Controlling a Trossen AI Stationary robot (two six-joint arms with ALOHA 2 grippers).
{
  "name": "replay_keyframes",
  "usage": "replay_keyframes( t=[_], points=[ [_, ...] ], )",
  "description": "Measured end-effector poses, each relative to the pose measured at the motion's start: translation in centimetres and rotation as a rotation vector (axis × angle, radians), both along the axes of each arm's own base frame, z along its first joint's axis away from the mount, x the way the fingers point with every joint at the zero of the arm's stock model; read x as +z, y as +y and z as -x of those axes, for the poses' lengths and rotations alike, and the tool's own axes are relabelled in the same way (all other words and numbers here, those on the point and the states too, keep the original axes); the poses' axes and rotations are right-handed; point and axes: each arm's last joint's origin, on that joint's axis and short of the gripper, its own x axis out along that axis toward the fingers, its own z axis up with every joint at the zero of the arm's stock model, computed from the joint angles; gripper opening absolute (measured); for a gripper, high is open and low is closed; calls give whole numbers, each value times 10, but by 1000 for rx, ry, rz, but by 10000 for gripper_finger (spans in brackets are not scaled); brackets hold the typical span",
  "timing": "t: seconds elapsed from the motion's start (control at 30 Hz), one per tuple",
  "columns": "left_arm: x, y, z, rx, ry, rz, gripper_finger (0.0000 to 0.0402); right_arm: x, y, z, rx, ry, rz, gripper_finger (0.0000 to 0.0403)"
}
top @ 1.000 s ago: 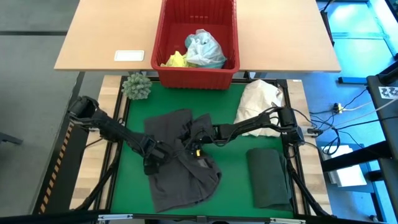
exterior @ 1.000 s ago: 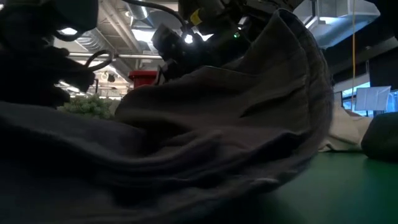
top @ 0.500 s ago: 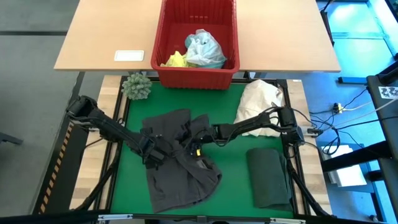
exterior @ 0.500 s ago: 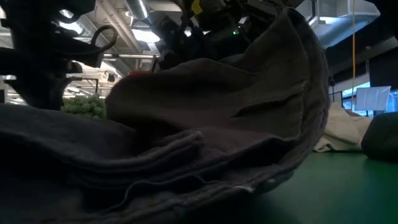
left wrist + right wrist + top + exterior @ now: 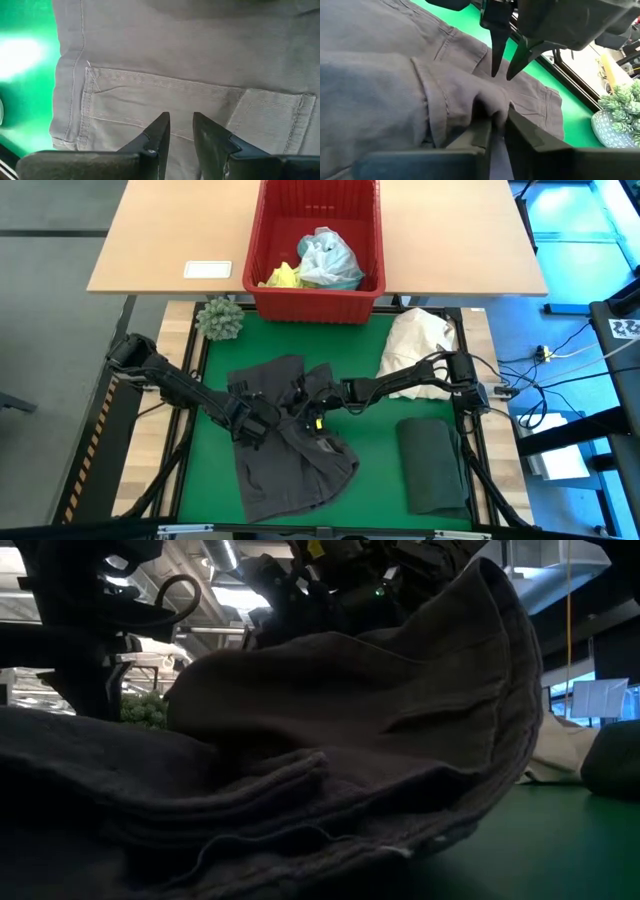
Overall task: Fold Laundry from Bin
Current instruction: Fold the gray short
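A grey garment [image 5: 295, 465] with a stitched pocket [image 5: 165, 100] lies crumpled on the green mat [image 5: 380, 480]. My right gripper [image 5: 306, 408] reaches in from the right and is shut on a fold of it. My left gripper [image 5: 262, 423] points down just above the cloth, its fingers a narrow gap apart with nothing between them [image 5: 180, 117]. The red bin [image 5: 315, 305] at the far edge holds turquoise [image 5: 328, 260] and yellow [image 5: 282, 277] laundry. My right gripper pinches a bunched fold [image 5: 492, 107] near the middle of the grey garment between its two fingers. It comes from the table's right, slanting down. The fold stands up as a ridge [image 5: 500, 600] while the rest of the garment lies on the mat.
A folded dark green garment [image 5: 432, 465] lies at the mat's right. Farther back on the right sits a cream-white bundle [image 5: 418, 340]. A potted green succulent [image 5: 220, 318] sits at the far left, and a white card [image 5: 208, 270] lies on the wooden table.
My left gripper has risen a little, shifted toward the far right and turned about. The grey cloth near the front has gathered into a new crease, while the raised ridge at my right gripper stays up.
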Motion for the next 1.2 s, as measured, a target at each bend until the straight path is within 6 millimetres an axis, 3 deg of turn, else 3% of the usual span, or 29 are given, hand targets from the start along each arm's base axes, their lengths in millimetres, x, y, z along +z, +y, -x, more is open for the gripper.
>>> replay_keyframes(
  t=[0.33, 0.73, 0.97, 1.2],
  points=[
    [1, 1, 0, -18, -4, -26, 80, 3, 1, -2, -31, 18, -62, 158],
    [9, 4, 1, -10, -82, -110, 80, 38, 20, -13, -15, 119, -50, 304],
    [28, 7, 6, 0, -221, -171, 80, 48, 20, -17, -18, 83, -55, 320],
    [49, -8, 2, -99, -452, -152, 80, 48, 17, -18, -104, 73, -29, 319]
  ],
)
